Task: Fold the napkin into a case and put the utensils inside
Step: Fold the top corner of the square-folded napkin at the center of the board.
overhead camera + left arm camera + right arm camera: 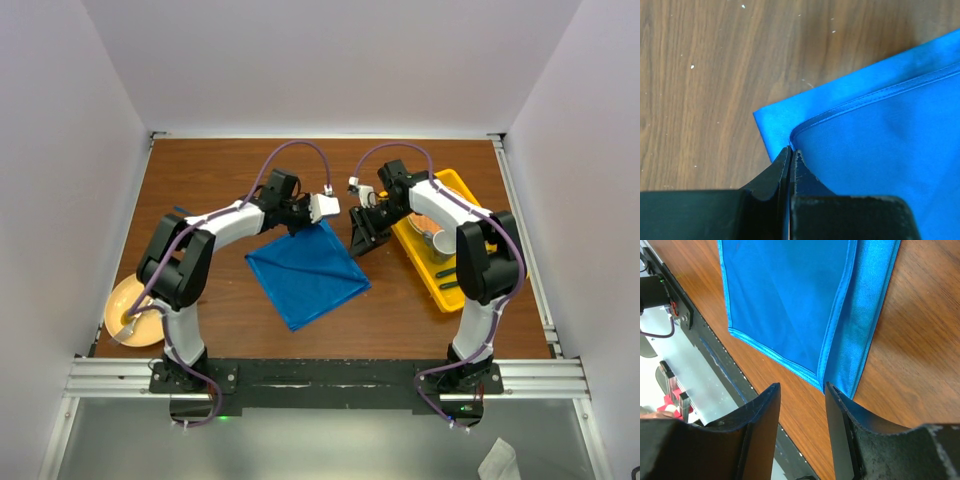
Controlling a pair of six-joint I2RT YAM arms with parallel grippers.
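Observation:
The napkin (305,272) lies folded on the wooden table as a blue, roughly square shape, its top layer set back from the lower one. My left gripper (303,228) is at its far edge. In the left wrist view the gripper (791,150) is shut on the hemmed corner of the napkin's upper layer (880,150). My right gripper (360,245) hangs open and empty beside the napkin's right corner. In the right wrist view the gripper (802,386) is above bare wood, just off the napkin (790,300). Two thin dark pieces (449,280), perhaps the utensils, lie in the yellow tray.
A yellow tray (462,190) stands at the right with a bowl (438,240) in it. A cream plate (118,305) with a gold utensil sits at the near left. The black base rail (320,378) runs along the near edge.

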